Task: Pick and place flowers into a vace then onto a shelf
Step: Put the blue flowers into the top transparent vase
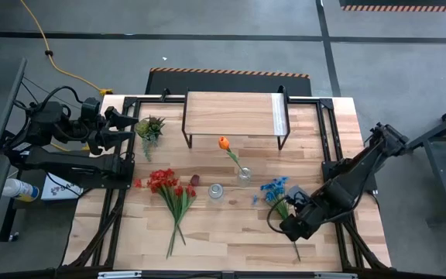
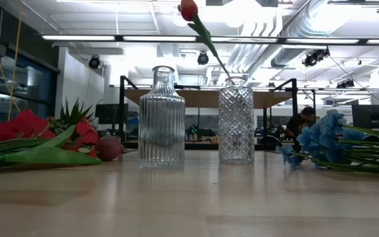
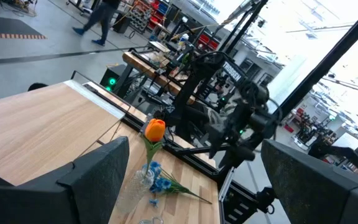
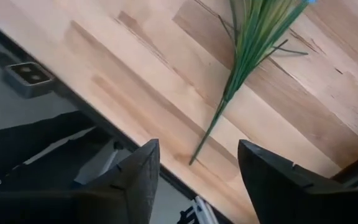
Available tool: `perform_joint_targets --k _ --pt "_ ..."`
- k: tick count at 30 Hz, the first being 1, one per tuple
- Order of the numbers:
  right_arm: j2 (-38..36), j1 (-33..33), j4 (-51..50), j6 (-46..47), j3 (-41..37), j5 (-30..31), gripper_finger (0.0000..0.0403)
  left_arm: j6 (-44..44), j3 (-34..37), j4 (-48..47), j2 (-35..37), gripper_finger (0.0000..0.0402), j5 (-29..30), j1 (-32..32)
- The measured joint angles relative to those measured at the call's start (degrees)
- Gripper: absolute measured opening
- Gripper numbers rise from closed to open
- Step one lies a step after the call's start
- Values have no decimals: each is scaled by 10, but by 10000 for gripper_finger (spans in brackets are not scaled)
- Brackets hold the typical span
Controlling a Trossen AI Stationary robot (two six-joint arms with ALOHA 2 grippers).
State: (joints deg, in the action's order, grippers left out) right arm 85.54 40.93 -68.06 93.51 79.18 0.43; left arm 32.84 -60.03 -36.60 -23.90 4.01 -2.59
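High view: right gripper (image 1: pixel 295 227) hovers near the table's front right corner over the blue bunch (image 1: pixel 276 191); left gripper (image 1: pixel 130 129) waits far left; right wrist view: fingers half open above the stems (image 4: pixel 241 56); descend centred, close gently.

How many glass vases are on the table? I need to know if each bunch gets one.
2. A ribbed vase, empty, stands near the table's middle; a diamond-cut vase beside it, nearer the shelf, holds the orange tulip. None seem hidden.

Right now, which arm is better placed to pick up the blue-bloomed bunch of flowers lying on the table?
Right. The right gripper hovers open over the green stems of the blue-bloomed bunch, while the left gripper waits at the table's far left edge.
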Motion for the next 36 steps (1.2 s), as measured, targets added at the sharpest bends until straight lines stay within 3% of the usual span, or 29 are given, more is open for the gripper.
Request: perform_joint_targets --k 9,18,36 --pt "0 0 150 19 -144 -32 224 0 0 0 0 399 3 0" --pt "0 -10 246 30 -235 -31 230 0 0 0 0 399 2 0" --pt "0 -68 268 1 -276 0 234 5 0 0 0 399 2 0"
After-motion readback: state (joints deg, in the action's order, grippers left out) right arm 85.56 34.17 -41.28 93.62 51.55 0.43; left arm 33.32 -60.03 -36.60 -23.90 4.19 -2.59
